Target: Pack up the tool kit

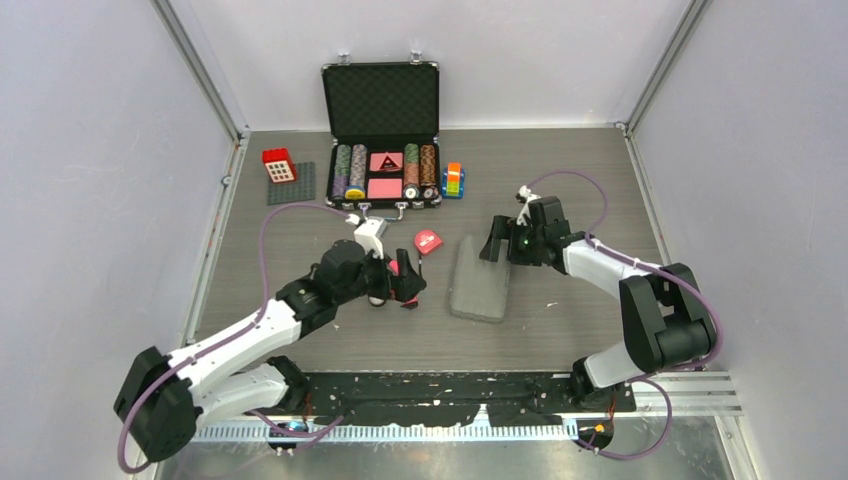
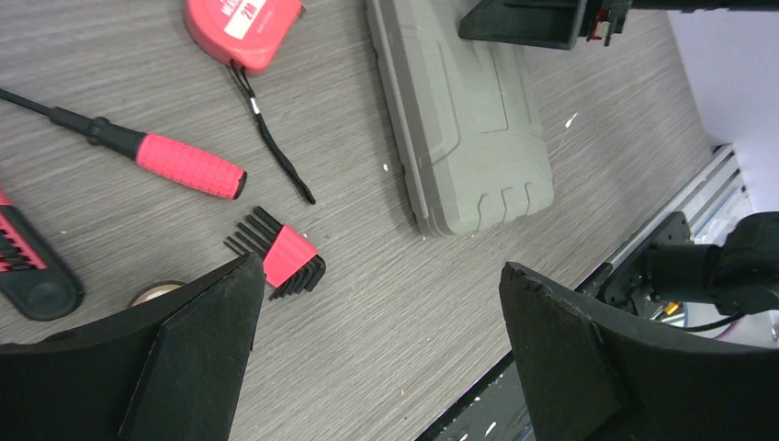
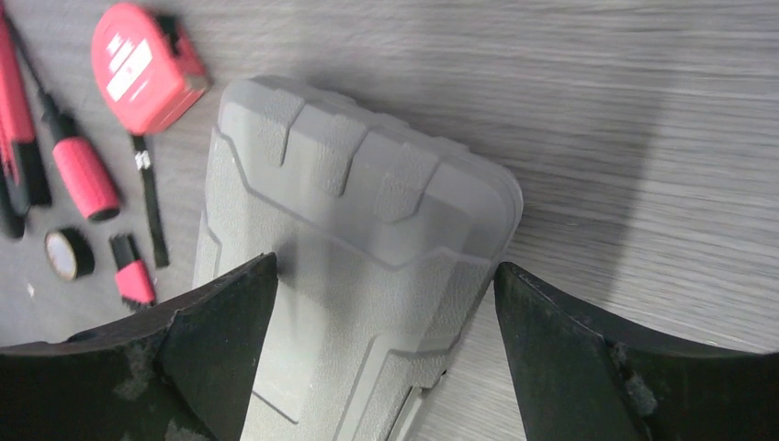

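- Top view: the grey case (image 1: 480, 280) lies flat and shut near the middle of the tabletop (image 1: 590, 180); its long axis runs from the near edge toward the far wall, leaning slightly; the right hand (image 1: 497, 240) hangs at the case's far end with its fingers spread; the left hand (image 1: 405, 285) sits off the case's left flank, over the loose red-and-black tools; the tape measure (image 1: 428, 241) lies between the two hands; the right arm is plainly the nearer one to the case.
- Left wrist view: the left hand (image 2: 381, 285) is spread wide and grasps nothing; the case lies ahead and to its right, well clear of both fingers; the screwdriver (image 2: 188, 165) and the hex-key set (image 2: 280, 257) lie on the opposite side, the hex keys just past the left finger; none of the tools is in the case.
- Right wrist view: the right hand (image 3: 384, 271) is released, one finger over the lid and the other at the case's right edge; the long axis runs straight away from the hand, so the jaws are squared across the short axis at one end; whether the pads touch the lid is hard to tell from here, though they seem to hover just above it; since the lid is down, I judge that opening it comes before any tool goes in, and the right hand is the one placed for that.
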You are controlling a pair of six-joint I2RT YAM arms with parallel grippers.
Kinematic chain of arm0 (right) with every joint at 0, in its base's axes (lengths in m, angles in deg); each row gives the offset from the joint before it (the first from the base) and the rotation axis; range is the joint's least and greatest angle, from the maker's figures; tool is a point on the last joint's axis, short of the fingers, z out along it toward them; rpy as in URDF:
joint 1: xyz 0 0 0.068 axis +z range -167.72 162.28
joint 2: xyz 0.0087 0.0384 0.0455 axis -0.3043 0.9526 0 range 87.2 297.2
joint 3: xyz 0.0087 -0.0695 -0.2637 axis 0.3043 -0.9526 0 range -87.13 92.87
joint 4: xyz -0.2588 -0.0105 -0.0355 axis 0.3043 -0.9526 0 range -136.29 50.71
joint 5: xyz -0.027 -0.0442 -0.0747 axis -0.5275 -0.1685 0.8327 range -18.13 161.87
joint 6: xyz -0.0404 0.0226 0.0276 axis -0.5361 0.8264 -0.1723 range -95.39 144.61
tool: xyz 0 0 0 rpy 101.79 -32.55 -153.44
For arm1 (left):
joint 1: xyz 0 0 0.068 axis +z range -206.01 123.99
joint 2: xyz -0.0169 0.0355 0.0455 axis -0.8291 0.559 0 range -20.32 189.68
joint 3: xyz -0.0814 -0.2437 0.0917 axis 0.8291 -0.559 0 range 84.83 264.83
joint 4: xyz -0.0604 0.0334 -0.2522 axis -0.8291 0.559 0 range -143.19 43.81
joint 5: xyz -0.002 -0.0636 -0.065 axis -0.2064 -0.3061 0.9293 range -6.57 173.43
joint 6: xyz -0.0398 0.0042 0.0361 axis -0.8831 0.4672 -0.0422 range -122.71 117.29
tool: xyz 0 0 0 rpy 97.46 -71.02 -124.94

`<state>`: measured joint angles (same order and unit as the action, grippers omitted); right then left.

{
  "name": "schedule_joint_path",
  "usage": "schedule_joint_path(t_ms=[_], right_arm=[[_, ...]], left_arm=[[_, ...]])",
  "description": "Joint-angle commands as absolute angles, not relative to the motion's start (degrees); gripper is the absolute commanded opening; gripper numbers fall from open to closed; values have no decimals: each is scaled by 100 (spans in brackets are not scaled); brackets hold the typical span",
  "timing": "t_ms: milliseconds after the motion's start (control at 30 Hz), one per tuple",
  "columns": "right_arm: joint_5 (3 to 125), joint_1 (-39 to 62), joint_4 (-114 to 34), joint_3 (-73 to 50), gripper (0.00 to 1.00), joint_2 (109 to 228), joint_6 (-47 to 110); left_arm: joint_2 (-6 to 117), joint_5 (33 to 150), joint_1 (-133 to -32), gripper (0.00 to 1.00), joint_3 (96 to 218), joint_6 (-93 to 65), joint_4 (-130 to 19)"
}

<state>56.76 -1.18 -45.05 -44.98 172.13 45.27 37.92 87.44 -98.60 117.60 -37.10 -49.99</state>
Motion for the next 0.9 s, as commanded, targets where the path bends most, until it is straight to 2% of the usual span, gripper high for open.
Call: schedule_joint_path(t_ms=[0,200,367,467,567,700,867], right_arm=[[5001,227,-4462,-4372,90,17187,3986],[5117,461,-4867,-4450,92,16614,3876],[6069,432,-5638,-4281,99,15461,3890],[6430,393,-5960,-4246,96,14877,4071],[6470,376,-5552,-4776,95,14012,4316],[7386,363,-5348,-5451,95,13309,4779],[7034,310,-5159,-5782,99,13464,4906]], left_arm=[[4324,8422,-10160,99,12154,-3874,-5634],[5184,8485,-10368,99,12516,-4343,-5881],[5641,8260,-10454,99,12706,-4767,-5848],[5883,8126,-10495,99,12955,-4829,-5664],[6084,8006,-10529,99,13215,-4875,-5451],[6453,7924,-10539,99,13651,-5042,-4975],[6940,8110,-10565,96,14020,-5223,-4763]])
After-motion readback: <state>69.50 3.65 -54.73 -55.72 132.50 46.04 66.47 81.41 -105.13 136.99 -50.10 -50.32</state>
